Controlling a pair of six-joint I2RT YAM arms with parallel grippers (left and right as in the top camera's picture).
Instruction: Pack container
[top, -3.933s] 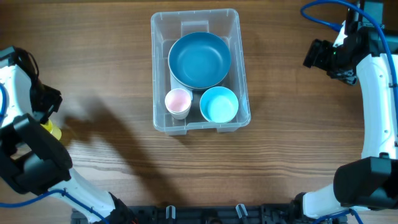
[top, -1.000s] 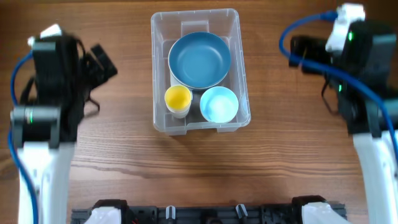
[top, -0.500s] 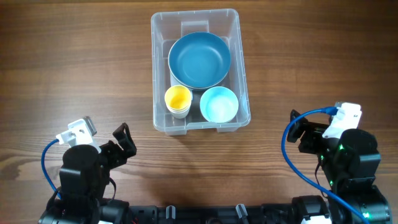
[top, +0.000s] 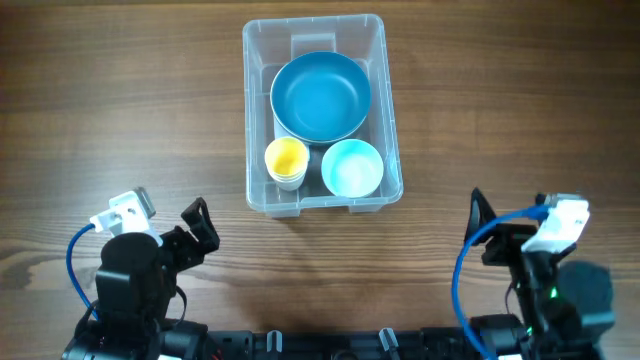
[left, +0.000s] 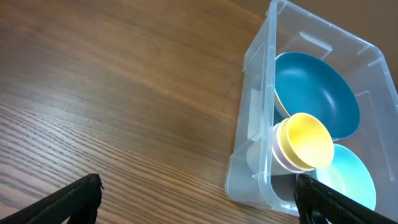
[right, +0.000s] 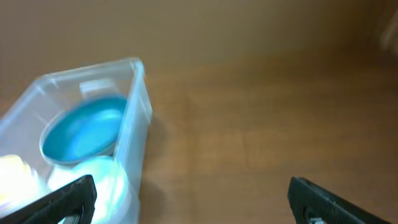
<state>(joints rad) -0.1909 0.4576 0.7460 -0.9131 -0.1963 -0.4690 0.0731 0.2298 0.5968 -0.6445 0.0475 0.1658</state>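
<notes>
The clear plastic container (top: 248, 120) stands at the table's back centre. Inside it lie a dark teal bowl (top: 321, 96), a yellow cup (top: 286, 158) nested in a pink one, and a light blue bowl (top: 352, 167). My left gripper (top: 196, 228) is open near the front left edge, well away from the container. My right gripper (top: 480, 225) is open near the front right edge. In the left wrist view the open gripper (left: 199, 205) frames bare wood, with the container (left: 252, 124) at right. The blurred right wrist view shows the open gripper (right: 193, 202) and the container (right: 135, 106) at left.
The wooden table (top: 120, 120) spreads bare on both sides of the container. A black mounting rail (top: 320, 345) runs along the front edge between the two arm bases.
Over the last second both arms have drawn back from beside the container to the front edge. In the last half second only the right arm shifted slightly. Both grippers stayed open.
</notes>
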